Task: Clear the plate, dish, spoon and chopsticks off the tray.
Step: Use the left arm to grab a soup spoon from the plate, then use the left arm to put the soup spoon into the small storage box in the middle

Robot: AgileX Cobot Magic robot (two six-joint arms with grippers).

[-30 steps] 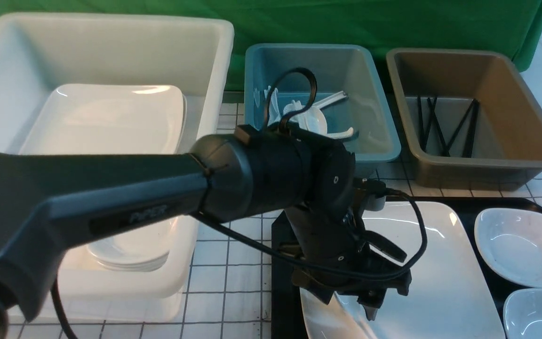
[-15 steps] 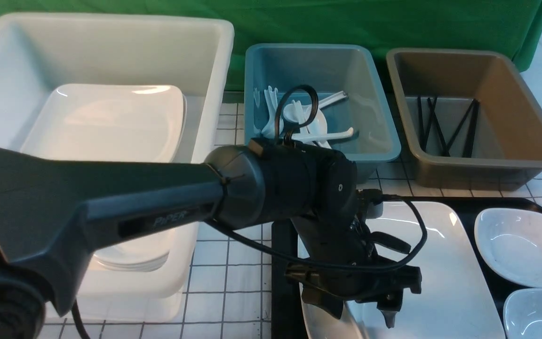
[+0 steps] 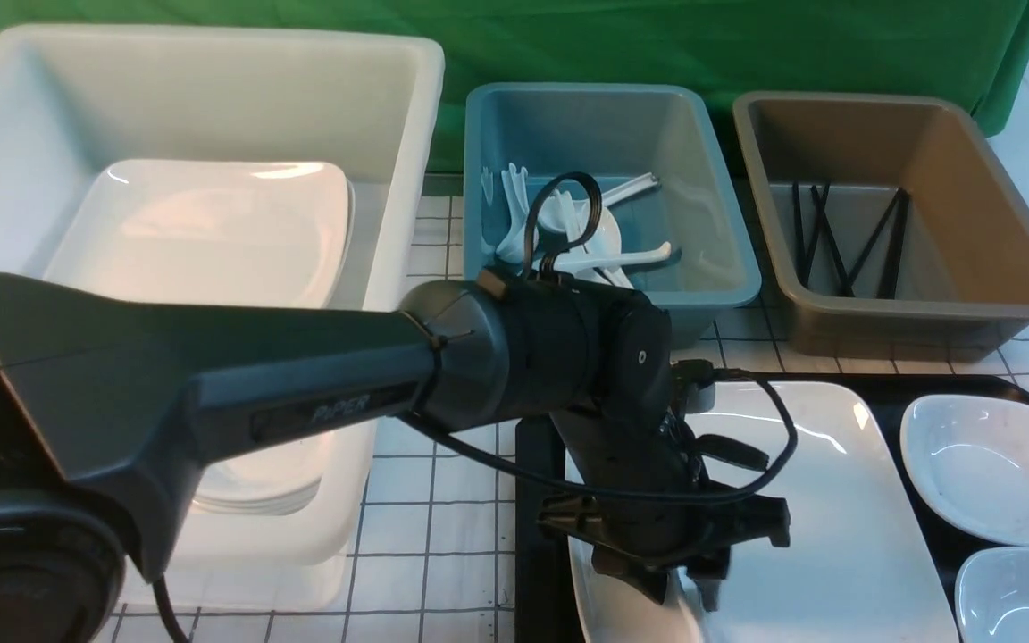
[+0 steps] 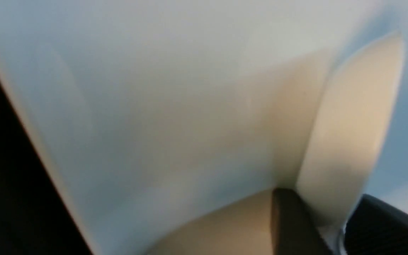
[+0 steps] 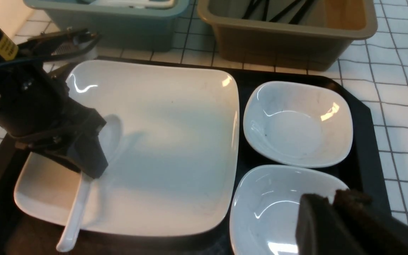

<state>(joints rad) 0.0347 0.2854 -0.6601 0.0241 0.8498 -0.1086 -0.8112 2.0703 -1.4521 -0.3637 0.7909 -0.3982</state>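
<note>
White spoon point(image 5: 78, 205) lies on the plate point(image 5: 175, 141) at the tray's point(image 5: 360, 106) left end, with the left gripper point(image 3: 684, 585) closing on it. The right gripper point(image 5: 331, 209) hangs above a small dish point(image 5: 271, 205), jaws nearly together and empty.

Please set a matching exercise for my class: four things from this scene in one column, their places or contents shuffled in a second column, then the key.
Column A
1 chopsticks
2 left gripper
3 dishes
4 blue bin

Column B
a holds white spoons
b on the tray, right of the plate
c in the brown bin
d at the spoon on the plate

Pairs: 1-c, 2-d, 3-b, 4-a
</note>
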